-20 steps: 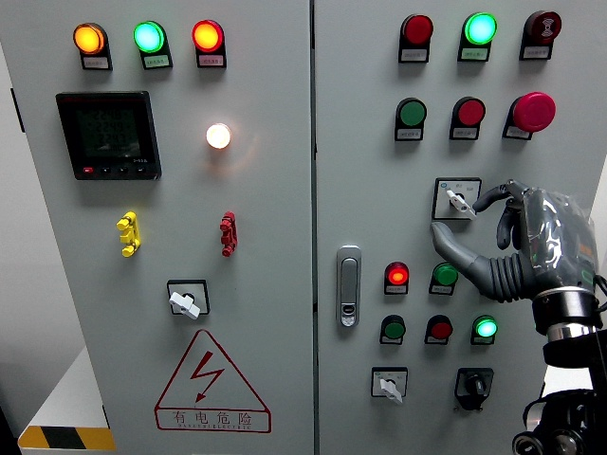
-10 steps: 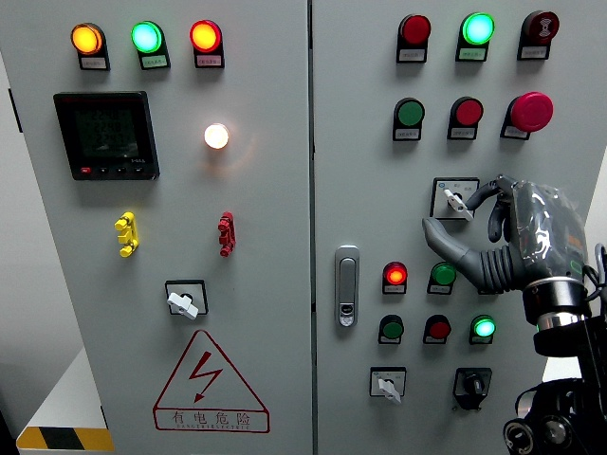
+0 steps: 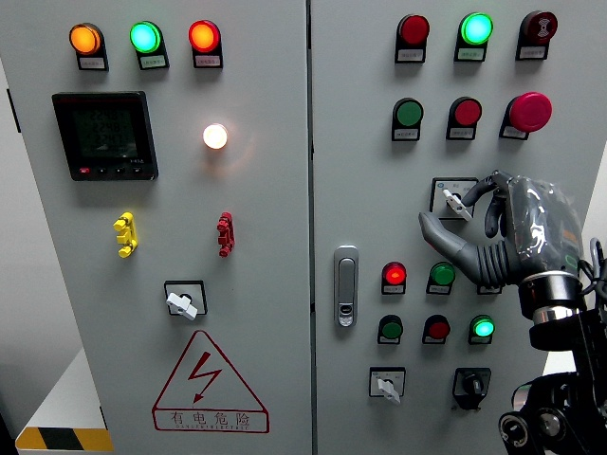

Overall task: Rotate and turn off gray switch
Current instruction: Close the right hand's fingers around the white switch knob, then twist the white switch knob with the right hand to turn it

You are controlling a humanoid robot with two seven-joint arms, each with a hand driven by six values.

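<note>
The gray rotary switch (image 3: 454, 200) sits in a white square plate on the right cabinet door, its small knob pointing down and to the right. My right hand (image 3: 450, 212) comes up from the lower right and hovers at this switch. Its index fingertip (image 3: 473, 192) touches the knob's right side. The thumb (image 3: 438, 233) reaches out below and left of the plate, apart from the knob. The other fingers curl loosely to the right of the plate, and nothing is clamped between thumb and finger. The left arm does not show.
Two similar gray switches sit on the left door (image 3: 182, 303) and at the lower right (image 3: 386, 387), beside a black selector (image 3: 471, 384). A red mushroom button (image 3: 529, 111) protrudes above my hand. Lit lamps (image 3: 395, 275) and the door handle (image 3: 347, 285) lie just left of and below it.
My right hand has crept left and a little up toward the panel, bringing the index fingertip onto the knob. The knob's angle looks the same.
</note>
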